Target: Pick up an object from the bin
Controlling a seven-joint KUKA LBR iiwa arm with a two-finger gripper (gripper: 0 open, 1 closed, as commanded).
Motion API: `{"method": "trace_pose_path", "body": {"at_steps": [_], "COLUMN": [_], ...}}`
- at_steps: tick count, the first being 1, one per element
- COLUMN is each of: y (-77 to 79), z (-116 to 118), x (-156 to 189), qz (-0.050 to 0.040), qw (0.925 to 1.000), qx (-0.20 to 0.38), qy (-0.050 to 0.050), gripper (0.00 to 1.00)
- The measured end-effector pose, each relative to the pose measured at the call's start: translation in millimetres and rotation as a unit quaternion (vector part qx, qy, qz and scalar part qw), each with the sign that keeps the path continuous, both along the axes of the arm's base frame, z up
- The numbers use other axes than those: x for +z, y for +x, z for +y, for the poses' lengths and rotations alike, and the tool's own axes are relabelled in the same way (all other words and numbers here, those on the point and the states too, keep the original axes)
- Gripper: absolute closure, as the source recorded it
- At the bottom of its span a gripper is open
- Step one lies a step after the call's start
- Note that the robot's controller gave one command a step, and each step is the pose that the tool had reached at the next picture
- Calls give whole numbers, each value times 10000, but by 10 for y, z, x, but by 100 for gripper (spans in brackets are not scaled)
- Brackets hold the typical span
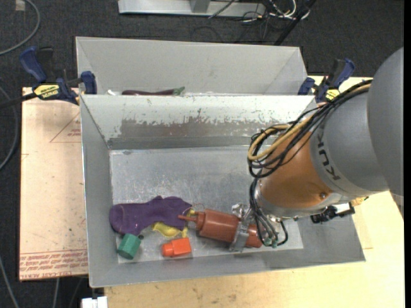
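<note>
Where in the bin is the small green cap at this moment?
In the camera view, the green cap lies near the front left corner of the bin, close by the left end of the purple floppy thing, with the orange block to its right.

Free room: the bin floor lies bare across its middle and back, open from the left wall to the arm. Obstacles: the front left corner is crowded, where a purple cloth, a green cap and an orange block lie close together around a yellow piece. A red-brown bottle lies on its side near the front wall, just right of the cloth. The orange cover and cables of the arm overhang the right side.
</note>
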State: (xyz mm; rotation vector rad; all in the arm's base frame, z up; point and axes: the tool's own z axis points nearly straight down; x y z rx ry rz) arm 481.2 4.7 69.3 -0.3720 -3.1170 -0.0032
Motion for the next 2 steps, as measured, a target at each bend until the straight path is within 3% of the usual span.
{"method": "trace_pose_path", "body": {"at_steps": [2], "y": [-35], "z": [0], "x": [259], "qz": [63], "qw": [10000], "qx": [3], "qy": [2], "gripper": [100]}}
